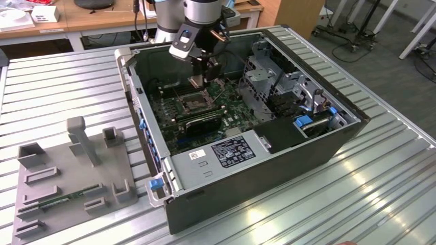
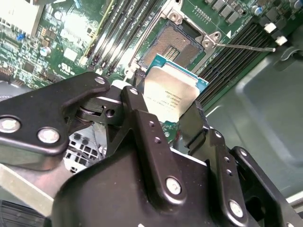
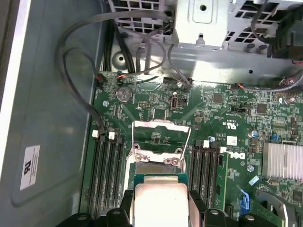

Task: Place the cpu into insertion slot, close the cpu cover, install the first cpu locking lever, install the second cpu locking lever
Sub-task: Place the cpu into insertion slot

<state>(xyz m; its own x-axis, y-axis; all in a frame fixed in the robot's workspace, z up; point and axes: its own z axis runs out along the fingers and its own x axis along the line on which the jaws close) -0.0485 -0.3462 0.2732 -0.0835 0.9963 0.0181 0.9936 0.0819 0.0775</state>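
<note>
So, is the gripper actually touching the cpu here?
Touching. In the second wrist view the gripper has a finger against each side edge of the cpu, holding it off the insertion slot.

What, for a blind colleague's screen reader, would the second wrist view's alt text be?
The gripper holds the cpu, tilted, near the open, empty insertion slot. Black memory slots flank the slot on a green motherboard.
</note>
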